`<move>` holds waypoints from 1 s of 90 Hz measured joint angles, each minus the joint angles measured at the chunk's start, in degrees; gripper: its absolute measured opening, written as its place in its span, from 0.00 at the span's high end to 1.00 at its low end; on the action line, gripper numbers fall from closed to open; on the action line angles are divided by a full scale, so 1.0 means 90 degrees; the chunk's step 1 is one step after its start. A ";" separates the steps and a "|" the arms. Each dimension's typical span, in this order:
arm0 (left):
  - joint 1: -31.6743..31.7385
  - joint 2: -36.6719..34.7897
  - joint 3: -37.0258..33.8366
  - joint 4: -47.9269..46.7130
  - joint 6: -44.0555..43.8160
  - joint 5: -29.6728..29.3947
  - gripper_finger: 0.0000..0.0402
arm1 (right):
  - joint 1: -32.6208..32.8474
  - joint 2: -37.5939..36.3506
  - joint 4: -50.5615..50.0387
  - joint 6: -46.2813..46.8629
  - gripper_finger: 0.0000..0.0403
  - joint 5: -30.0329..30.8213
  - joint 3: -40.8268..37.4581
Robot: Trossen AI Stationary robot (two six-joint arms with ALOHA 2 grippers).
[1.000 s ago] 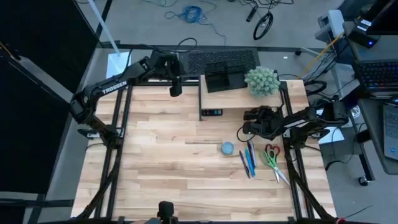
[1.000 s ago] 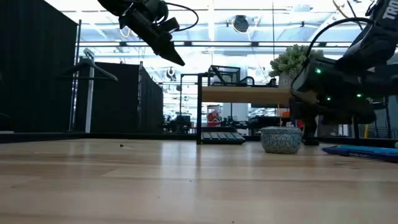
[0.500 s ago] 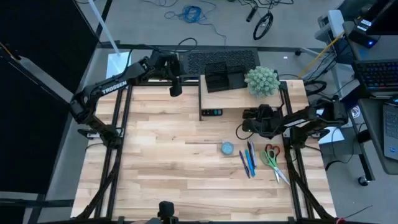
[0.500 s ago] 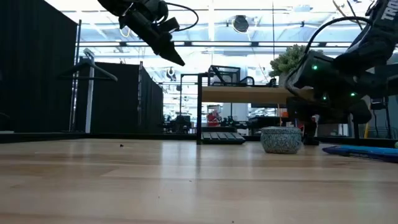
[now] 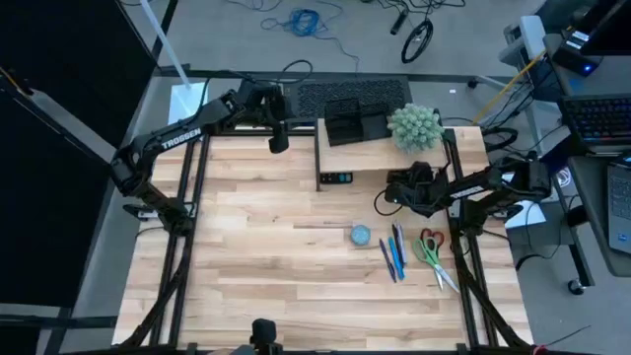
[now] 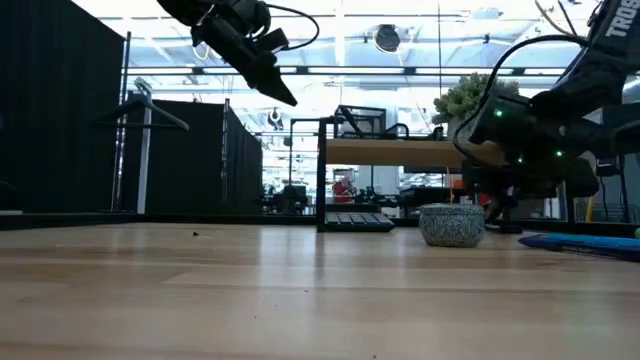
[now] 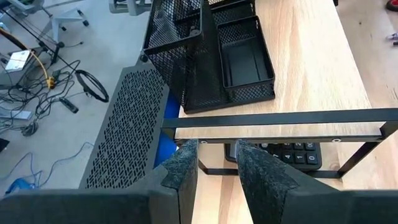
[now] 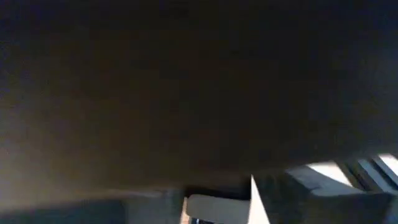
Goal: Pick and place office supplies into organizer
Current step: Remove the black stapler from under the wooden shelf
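- Hovering at the near edge of the wooden shelf riser [image 5: 380, 156], the right gripper [image 5: 386, 196] hangs over the table [image 5: 256, 256], just beside the calculator [image 5: 335, 178] tucked under the riser; cannot tell how its fingers are set, since its own wrist view is nearly all dark.
- Left gripper [image 5: 278, 138] held high at the table's far left, beside the riser's left end; fingers [image 7: 183, 165] set narrow, a slim gap between the pads, nothing held.
- Organizer [image 5: 356, 123]: black mesh tray on top of the riser, next to the fuzzy green plant ball [image 5: 415, 128]. Compartments look empty in the left wrist view [image 7: 239, 53].
- Blue-grey round bowl stands on the table in front of the riser, apart from the right gripper.
- Pens [image 5: 395, 252] lie side by side just right of the bowl.
- Scissors [image 5: 431, 254], red and green handles, lie just right of the pens near the table's right edge.
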 joint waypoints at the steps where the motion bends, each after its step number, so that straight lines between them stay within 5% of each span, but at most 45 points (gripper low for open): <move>1: 0.0000 0.0000 0.0000 -0.0001 0.0000 0.0000 0.75 | 0.0000 0.0000 -0.0003 -0.0002 0.73 -0.0012 0.0000; 42: 0.0000 0.0000 0.0000 -0.0045 -0.0002 0.0002 0.75 | 0.0308 -0.0005 -0.0035 -0.0070 0.99 -0.0564 0.0002; 90: -0.0005 0.0000 -0.0002 -0.0062 -0.0036 0.0001 0.75 | 0.1118 -0.0085 -0.0082 0.0165 1.00 -0.1516 0.0064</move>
